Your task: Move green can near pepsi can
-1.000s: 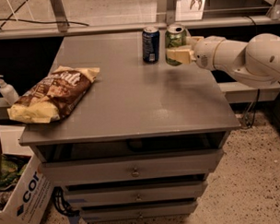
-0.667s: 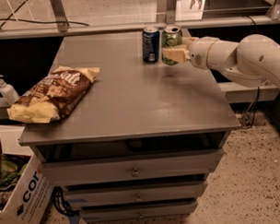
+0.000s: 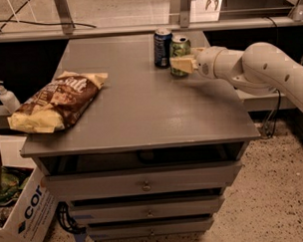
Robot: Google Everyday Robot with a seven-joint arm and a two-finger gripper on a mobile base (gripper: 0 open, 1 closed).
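The green can stands upright at the back of the grey table, right beside the dark blue pepsi can, with almost no gap between them. My gripper reaches in from the right and is shut on the green can. One pale finger covers the can's lower front, and the other finger is hidden behind it. I cannot tell whether the can's base rests on the table. The white arm stretches off to the right.
A large brown and yellow chip bag lies on the table's left side. A pump bottle stands on a low ledge to the left. A cardboard box sits on the floor at the lower left. Drawers run below the tabletop.
My gripper has carried the green can to the left and slightly lower, closing the gap to the pepsi can. The pepsi can and chip bag have not moved.
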